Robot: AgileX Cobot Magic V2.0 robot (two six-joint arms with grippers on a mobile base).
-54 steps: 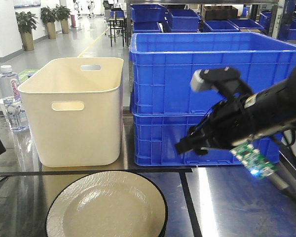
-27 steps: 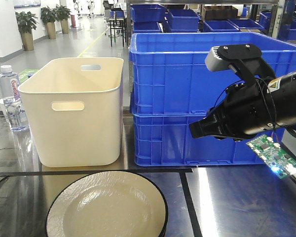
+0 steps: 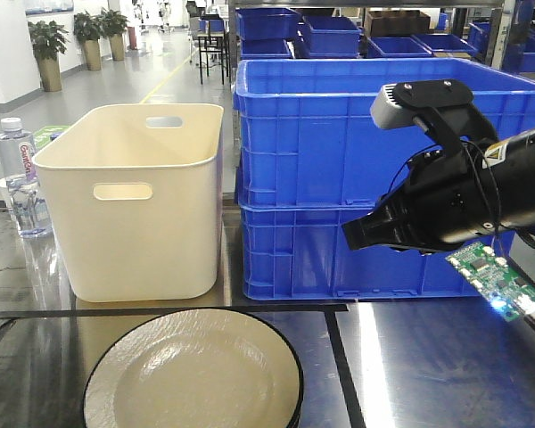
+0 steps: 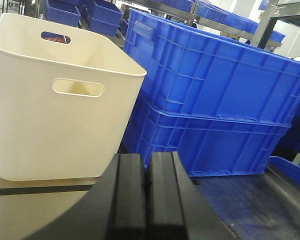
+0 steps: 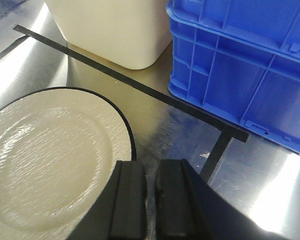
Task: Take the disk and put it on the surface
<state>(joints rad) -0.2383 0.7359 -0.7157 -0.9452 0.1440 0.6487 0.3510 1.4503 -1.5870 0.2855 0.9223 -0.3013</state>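
A cream disk [image 3: 193, 374] with a black rim lies flat on the glossy metal surface [image 3: 428, 366], near the front edge and left of centre. It is shaped like a plate. Black tape lines [image 3: 339, 357] cross the surface; one runs just behind the disk and another passes along its right side. Behind the disk stands a cream bin [image 3: 134, 201] with slot handles. Just to the right of the bin are two stacked blue crates [image 3: 339, 169]. A clear water bottle [image 3: 18, 178] stands at the far left.

The right arm hangs in the air in front of the crates, above the right part of the surface. A small green circuit board [image 3: 495, 281] hangs below it. The right tool [image 5: 145, 200] has its two black fingers nearly pressed together, with only a thin gap and nothing held. From its wrist view it points down at the surface just beside the disk's right rim, apart from it.

The left tool [image 4: 146, 192] has its fingers pressed together and holds nothing. It faces the bin and crates.
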